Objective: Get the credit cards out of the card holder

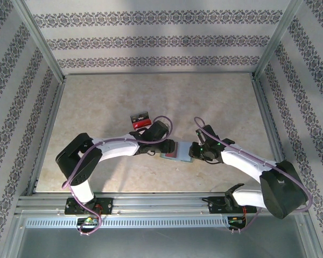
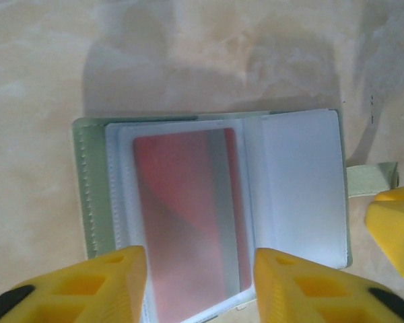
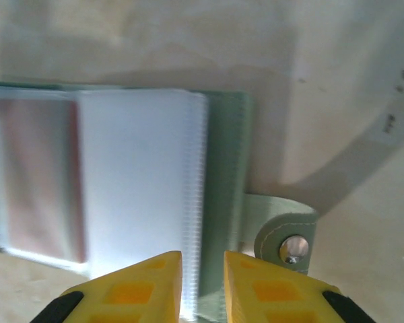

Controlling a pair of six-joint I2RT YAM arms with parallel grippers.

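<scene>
One reddish card sits sleeved in the holder, lying open on the table between the hands. Left hand open, astride the card. Right hand nearly shut at the edge of the sleeves; grip unclear. Risk: left pinches sleeve plus card, whole holder lifts if right slips.

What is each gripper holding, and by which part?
Left gripper: nothing, open astride the red card. Right gripper: close around the card holder edge; grip uncertain.
</scene>
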